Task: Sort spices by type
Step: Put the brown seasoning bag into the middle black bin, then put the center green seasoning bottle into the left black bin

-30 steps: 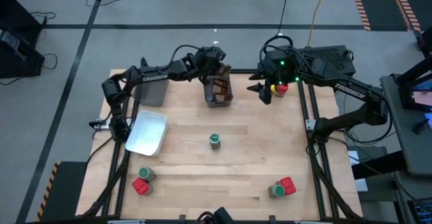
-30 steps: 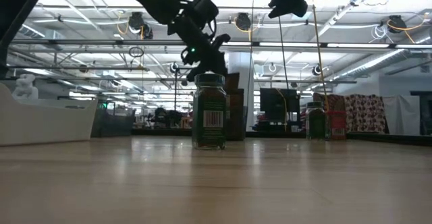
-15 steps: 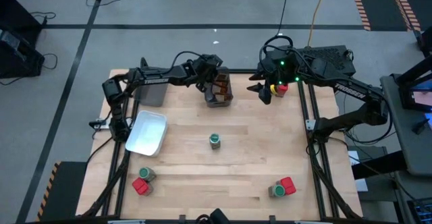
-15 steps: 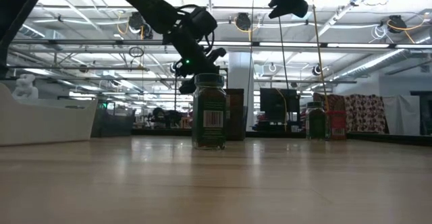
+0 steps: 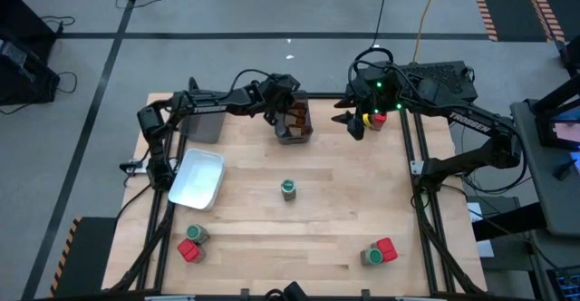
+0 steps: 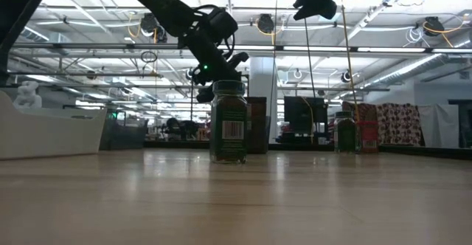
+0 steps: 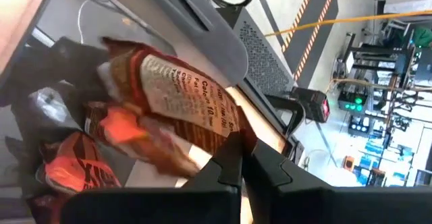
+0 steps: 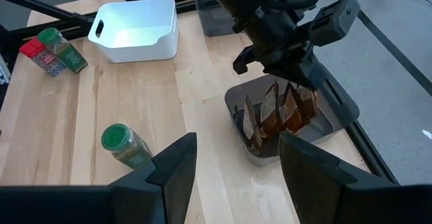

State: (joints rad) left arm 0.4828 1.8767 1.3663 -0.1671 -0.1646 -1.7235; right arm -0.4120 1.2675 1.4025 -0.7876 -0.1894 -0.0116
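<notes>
A dark grey bin (image 5: pixel 295 139) at the table's far middle holds several brown-orange packets (image 8: pixel 277 113) standing on edge. My left gripper (image 5: pixel 282 108) reaches down into it and is shut on one packet (image 7: pixel 172 86). My right gripper (image 5: pixel 353 125) hangs open to the bin's right, above the table, with nothing between its fingers (image 8: pixel 172 173). A green-lidded jar (image 5: pixel 288 189) stands upright on its base at the table's middle. My left gripper pinches the packet's upper edge (image 7: pixel 226 135) between its two fingers, at their free ends. The fingers come slanting down from the table's left. The packet lies tilted in the bin against the other packets (image 7: pixel 74 166).
A white tray (image 5: pixel 198 179) sits at the left, with a second grey bin (image 5: pixel 205 125) behind it. Red containers with green-lidded jars stand near the front left (image 5: pixel 190 244) and front right (image 5: pixel 379 252). More spices (image 5: pixel 374 118) stand at the far right edge.
My left gripper has gone down toward the bin with the packet, which now lies among the other packets. It kept still over the last half second.
</notes>
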